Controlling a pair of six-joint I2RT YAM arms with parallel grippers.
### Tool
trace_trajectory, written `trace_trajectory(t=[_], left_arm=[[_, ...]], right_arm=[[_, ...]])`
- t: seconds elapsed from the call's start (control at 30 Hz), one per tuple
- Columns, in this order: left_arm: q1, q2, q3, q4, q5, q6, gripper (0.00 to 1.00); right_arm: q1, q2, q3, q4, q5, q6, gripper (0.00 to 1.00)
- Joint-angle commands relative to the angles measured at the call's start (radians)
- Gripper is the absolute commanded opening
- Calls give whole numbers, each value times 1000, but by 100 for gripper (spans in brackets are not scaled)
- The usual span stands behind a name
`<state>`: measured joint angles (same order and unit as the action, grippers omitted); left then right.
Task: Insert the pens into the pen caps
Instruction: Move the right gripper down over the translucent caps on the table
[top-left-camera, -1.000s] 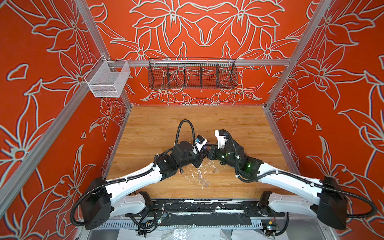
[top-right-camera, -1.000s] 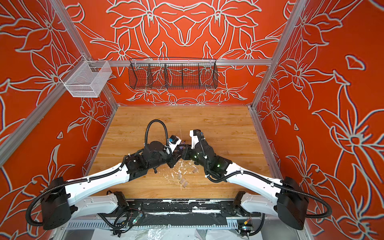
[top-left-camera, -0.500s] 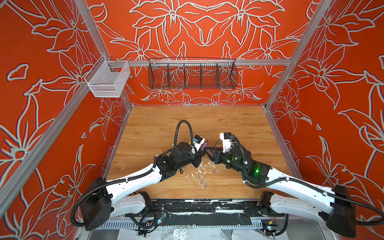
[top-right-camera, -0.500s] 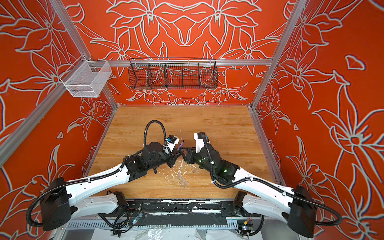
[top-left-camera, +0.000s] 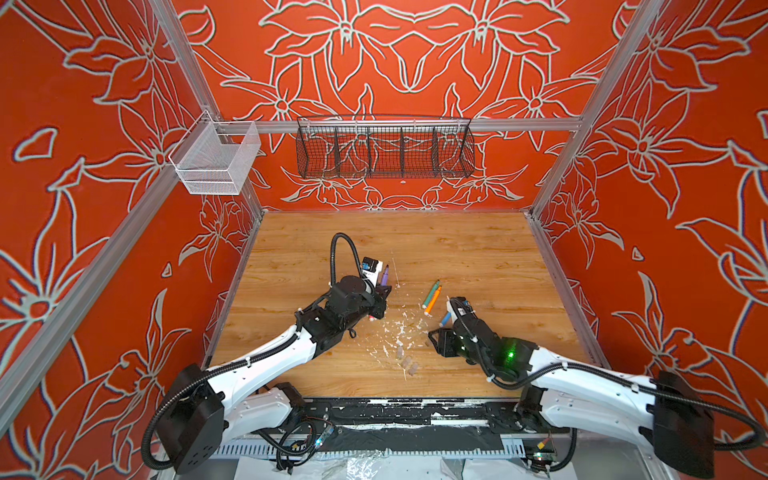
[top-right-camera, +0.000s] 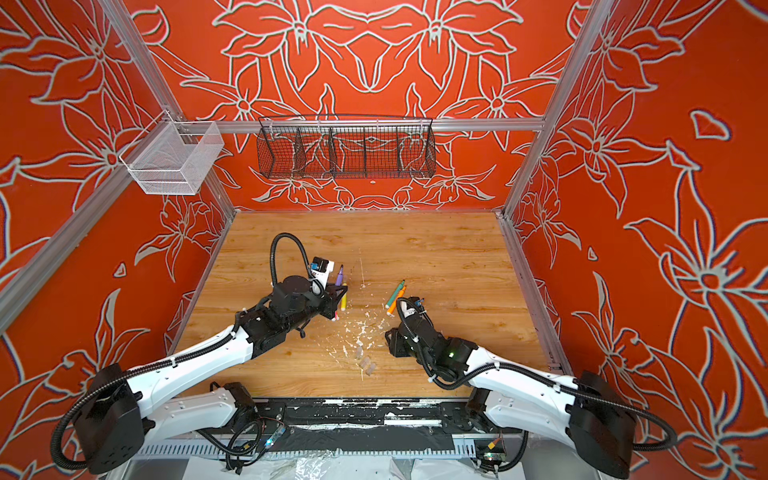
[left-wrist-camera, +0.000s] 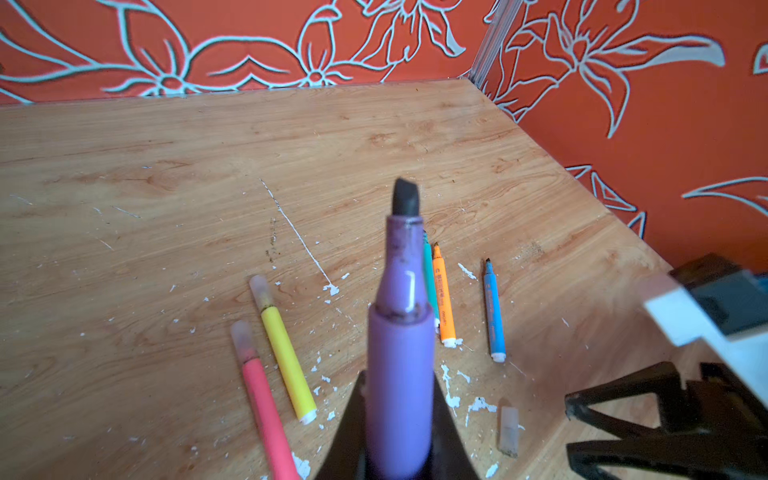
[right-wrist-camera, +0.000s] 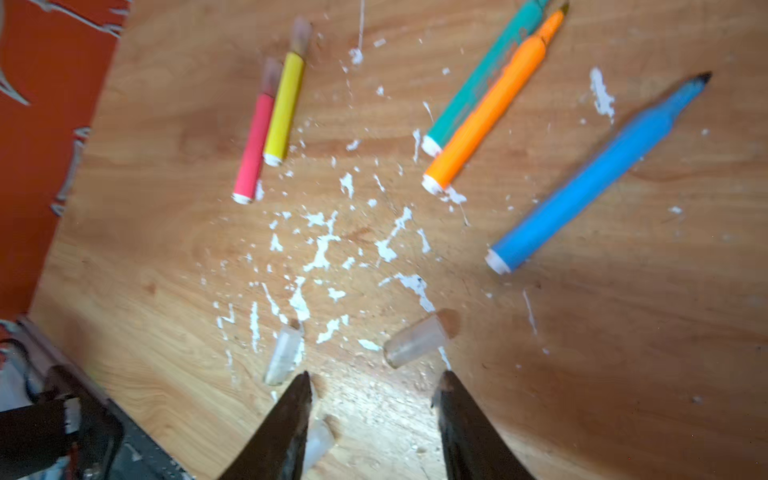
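The fingers (left-wrist-camera: 348, 440) of the left gripper (left-wrist-camera: 399, 386) are clamped on the purple pen (left-wrist-camera: 399, 340), its dark tip bare and pointing away from the wrist; the fingers (right-wrist-camera: 286, 424) of the right gripper (right-wrist-camera: 376, 378) stand apart with nothing between them, low over the table (right-wrist-camera: 623, 332); a clear cap (right-wrist-camera: 415, 340) lies just ahead of them, a second cap (right-wrist-camera: 284, 353) is near it among white flecks (right-wrist-camera: 320, 249), and a third cap (right-wrist-camera: 320, 442) is just beside one finger; the step in hand seems to be the picking of a cap for the purple pen; to do it well, the right gripper should centre on one cap only, close on its closed end and leave the mouth free, though which end is the mouth is not sharp here; then the cap should meet the tip along one straight line, with a gentle push against a firm left grip, because a tilted cap can slip out; farther off, the pink pen (right-wrist-camera: 253, 149) and yellow pen (right-wrist-camera: 284, 104) lie capped; the green pen (right-wrist-camera: 478, 79), orange pen (right-wrist-camera: 490, 108) and blue pen (right-wrist-camera: 590, 174) lie bare.
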<state>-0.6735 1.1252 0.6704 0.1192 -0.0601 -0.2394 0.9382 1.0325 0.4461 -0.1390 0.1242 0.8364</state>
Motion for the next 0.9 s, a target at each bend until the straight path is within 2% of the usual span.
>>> trace_trajectory(t=[0.0, 0.27, 0.53, 0.73, 0.87], left_arm=[[-1, -14, 1, -8, -28, -12, 0], [0, 2, 14, -23, -32, -13, 0], [0, 7, 17, -24, -29, -14, 0], [0, 12, 23, -28, -25, -15, 0], [0, 10, 24, -32, -26, -16, 0]], right_arm=[[5, 87, 54, -50, -7, -17, 52], [5, 280, 132, -47, -11, -31, 54], [5, 369, 179, -32, -28, -36, 54], [11, 430, 220, -35, -49, -50, 45], [14, 445, 228, -46, -30, -54, 43]])
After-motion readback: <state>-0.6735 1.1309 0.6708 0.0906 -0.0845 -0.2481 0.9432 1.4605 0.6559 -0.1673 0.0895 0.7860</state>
